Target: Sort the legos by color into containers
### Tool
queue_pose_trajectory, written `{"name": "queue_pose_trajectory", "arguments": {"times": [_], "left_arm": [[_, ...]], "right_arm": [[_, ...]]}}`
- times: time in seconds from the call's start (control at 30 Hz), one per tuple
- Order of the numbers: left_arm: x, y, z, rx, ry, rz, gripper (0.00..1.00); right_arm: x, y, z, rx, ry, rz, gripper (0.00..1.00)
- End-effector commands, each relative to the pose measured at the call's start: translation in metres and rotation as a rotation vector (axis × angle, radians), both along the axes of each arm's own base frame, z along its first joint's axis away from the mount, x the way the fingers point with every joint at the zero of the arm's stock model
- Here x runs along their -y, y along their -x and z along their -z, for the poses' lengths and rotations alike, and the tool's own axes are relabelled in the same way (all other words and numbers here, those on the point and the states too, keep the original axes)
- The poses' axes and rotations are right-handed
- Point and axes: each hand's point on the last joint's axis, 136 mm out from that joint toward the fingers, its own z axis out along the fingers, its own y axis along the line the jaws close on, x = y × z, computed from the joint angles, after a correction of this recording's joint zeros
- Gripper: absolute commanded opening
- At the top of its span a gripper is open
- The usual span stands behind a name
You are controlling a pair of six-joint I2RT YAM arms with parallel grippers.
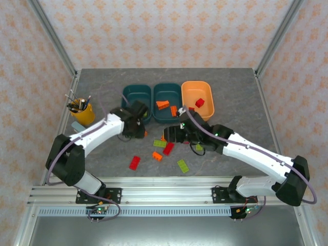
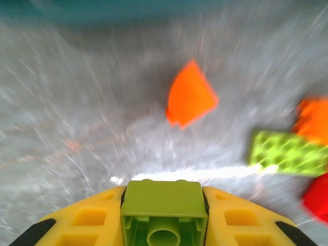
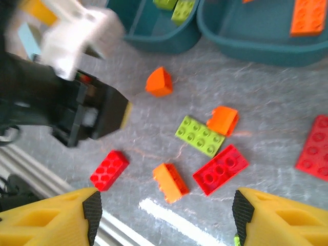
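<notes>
SORTING BY COLOUR, ONE BRICK IN HAND: The left gripper (image 2: 164,201) has its yellow, waffle-pocketed fingers (image 2: 89,218) pressed against both flanks of a yellow-green brick (image 2: 163,218). The brick is seen from its hollow underside, centre tube showing, just on the near side of the left teal tray (image 1: 134,88). (The wrist picture is streaked with blur, but the brick is clear of the table (image 1: 236,87).) The step in hand looks like the delivery of this brick to that same tray, where other yellow-green bricks (image 3: 174,7) lie. The next move would call for lifting above the tray's rounded wall, crossing a short way over the rim and letting go above its floor. The right gripper (image 3: 165,211) hangs with jaws wide apart and nothing between them. It is over the loose scatter to the near right of that tray: a red oblong brick (image 3: 220,169), a yellow-green oblong brick (image 3: 200,136), a small orange brick (image 3: 170,182) and a second red brick (image 3: 109,170). All are glossy, studded, hard-edged plastic, and should seat squarely between flat pads. The middle teal tray (image 1: 168,88) is next along to the right of the left one and holds orange bricks (image 1: 163,105). The orange tray (image 1: 197,85), one place further right, holds a red brick (image 1: 200,102). The trays are smooth, shallow and round-cornered, and the table is a mottled grey, stone-look sheet.
</notes>
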Motion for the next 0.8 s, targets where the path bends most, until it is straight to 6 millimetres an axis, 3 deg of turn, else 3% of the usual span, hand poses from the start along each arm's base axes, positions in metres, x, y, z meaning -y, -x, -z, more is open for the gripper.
{"name": "queue_pose_trajectory", "arguments": {"times": [0.0, 0.17, 0.33, 0.5, 0.77], "left_arm": [[-0.022, -0.021, -0.035, 0.022, -0.011, -0.081, 0.27], [-0.033, -0.064, -0.043, 0.0, -0.054, -0.105, 0.27], [-0.04, -0.09, -0.015, -0.065, -0.107, -0.121, 0.26], [-0.049, -0.106, 0.022, -0.134, -0.157, -0.141, 0.26], [-0.054, -0.117, 0.053, -0.187, -0.221, -0.135, 0.27]], "right_arm": [[0.013, -0.031, -0.051, 0.097, -0.094, 0.104, 0.7], [0.003, -0.07, -0.052, 0.041, -0.126, 0.131, 0.71], [-0.016, -0.092, -0.044, -0.016, -0.118, 0.116, 0.7], [-0.024, -0.098, -0.033, -0.047, -0.117, 0.109, 0.7], [-0.02, -0.089, -0.011, -0.095, -0.101, 0.11, 0.7]]}}
